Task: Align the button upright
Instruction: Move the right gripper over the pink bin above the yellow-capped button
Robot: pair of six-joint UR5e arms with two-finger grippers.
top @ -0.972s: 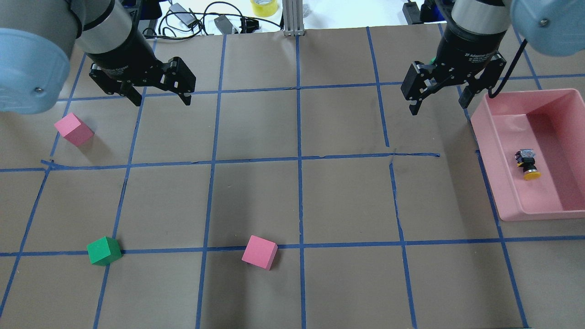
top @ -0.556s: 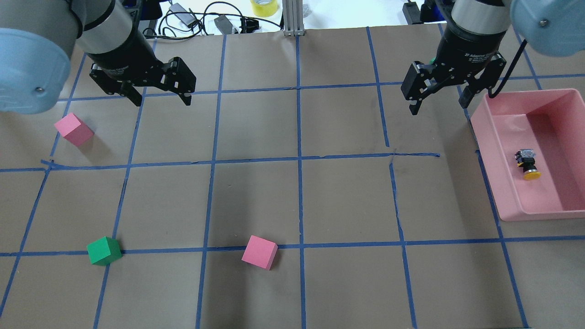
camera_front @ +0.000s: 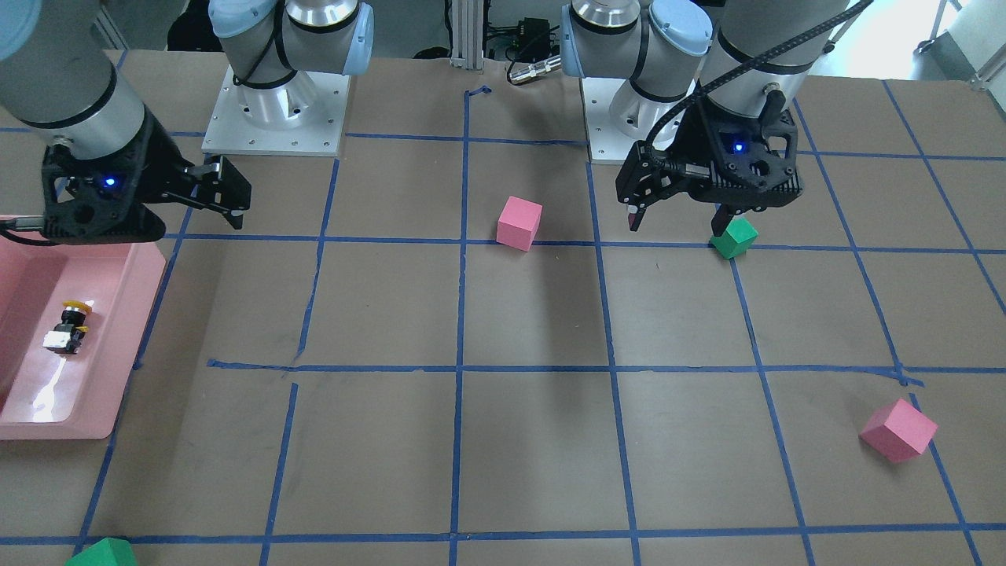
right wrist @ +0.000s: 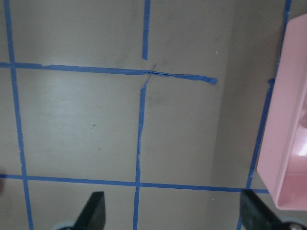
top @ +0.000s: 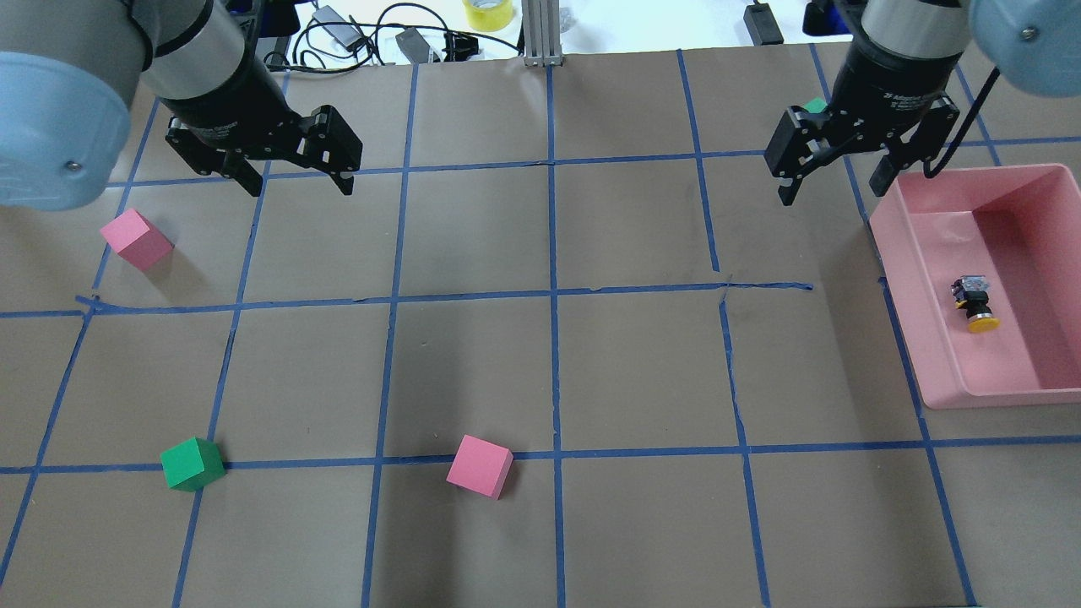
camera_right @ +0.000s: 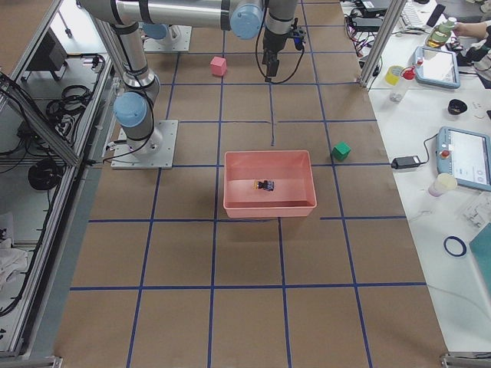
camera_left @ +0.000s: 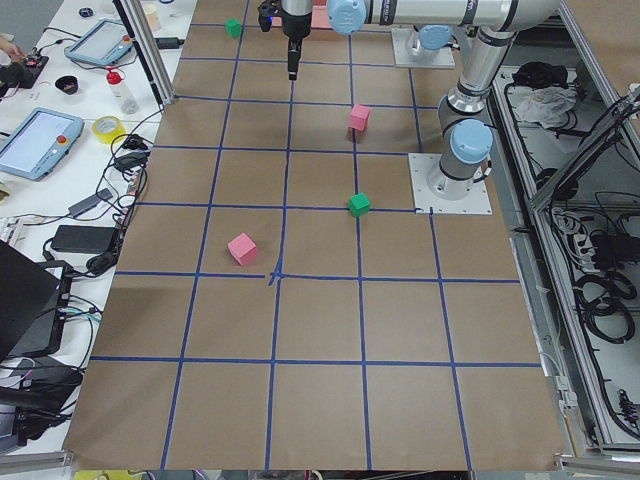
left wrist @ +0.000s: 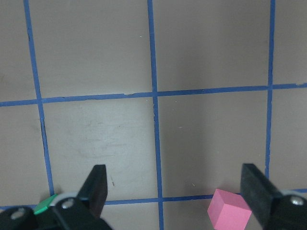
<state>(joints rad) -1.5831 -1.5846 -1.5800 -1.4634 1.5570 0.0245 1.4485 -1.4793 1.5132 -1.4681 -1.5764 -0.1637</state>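
Note:
The button (top: 975, 304), with a yellow cap, black body and grey base, lies on its side inside the pink bin (top: 902, 283) at the table's right. It also shows in the front-facing view (camera_front: 69, 326) and the exterior right view (camera_right: 265, 185). My right gripper (top: 832, 192) is open and empty, hovering above the table just left of the bin's far corner. The bin's edge (right wrist: 288, 143) shows at the right of the right wrist view. My left gripper (top: 300, 186) is open and empty, high over the far left of the table.
A pink cube (top: 135, 239) lies at the left. A green cube (top: 192, 463) and a second pink cube (top: 480, 464) lie near the front. Another green cube (top: 815, 105) sits behind the right gripper. Cables and a tape roll lie beyond the far edge.
My right gripper has moved a little to the right and farther away, closer to the bin. The left arm, the button and the cubes have not moved.

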